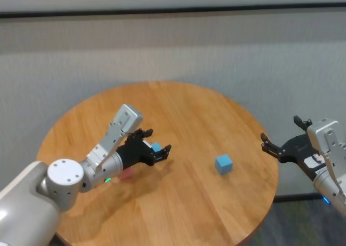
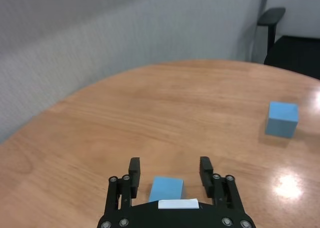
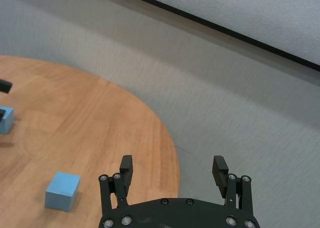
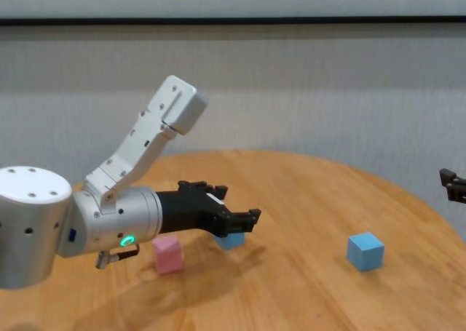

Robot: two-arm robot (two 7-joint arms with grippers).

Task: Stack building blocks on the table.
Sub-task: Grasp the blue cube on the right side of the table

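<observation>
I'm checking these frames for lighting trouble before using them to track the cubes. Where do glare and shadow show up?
Left wrist view: a bright glare patch on the table below the far blue block. Chest view: the left gripper and its arm cast a soft shadow on the wood, beside the pink block. Head view: the same shadow, fainter.

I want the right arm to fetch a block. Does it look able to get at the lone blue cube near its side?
Probably yes. The right gripper is open just off the table edge, and bare wood lies between it and the blue cube.
</observation>
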